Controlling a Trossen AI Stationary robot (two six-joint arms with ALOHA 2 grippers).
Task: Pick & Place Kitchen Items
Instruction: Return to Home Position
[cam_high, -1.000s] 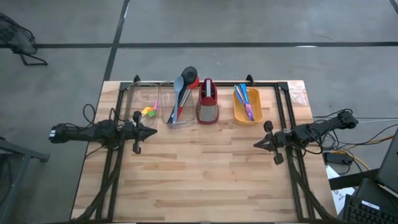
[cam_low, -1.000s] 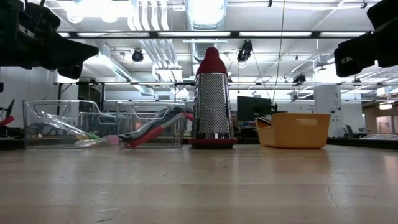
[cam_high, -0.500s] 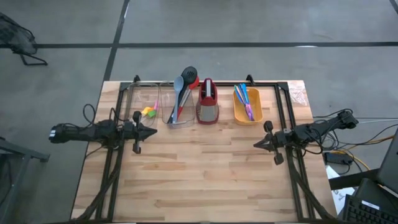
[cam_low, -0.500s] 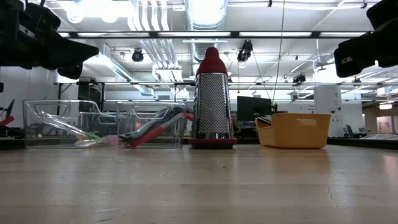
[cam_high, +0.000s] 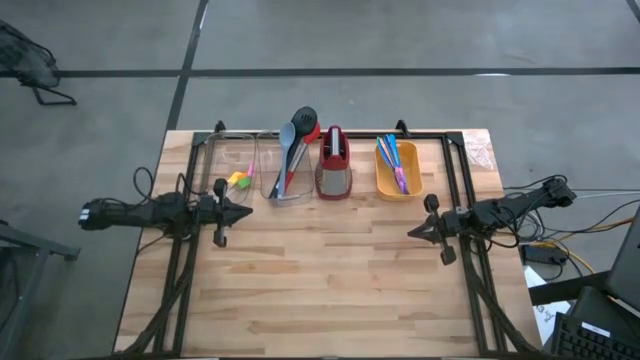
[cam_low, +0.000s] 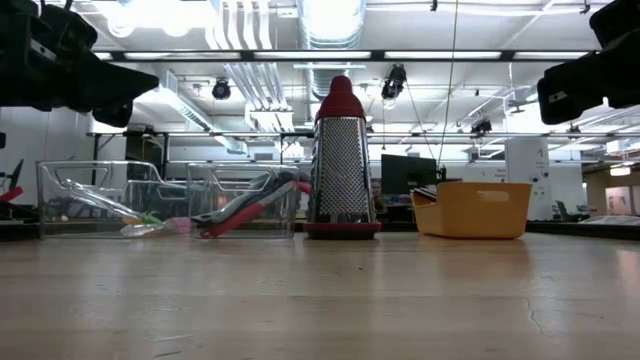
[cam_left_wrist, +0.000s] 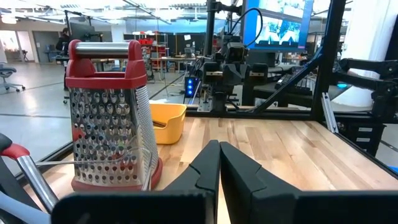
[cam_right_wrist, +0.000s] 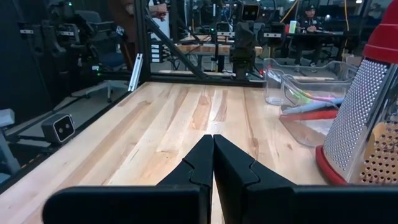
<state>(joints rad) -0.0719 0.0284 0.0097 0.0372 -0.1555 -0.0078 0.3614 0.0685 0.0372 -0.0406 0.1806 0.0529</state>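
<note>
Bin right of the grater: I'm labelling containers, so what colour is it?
The bin is plain yellow-orange, with no pattern; the low view shows it best.

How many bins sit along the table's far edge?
3: a clear bin on the left with small colourful pieces, a second clear bin beside it with long-handled spoons, and an orange bin right of the grater with thin cutlery. None seems hidden.
</note>
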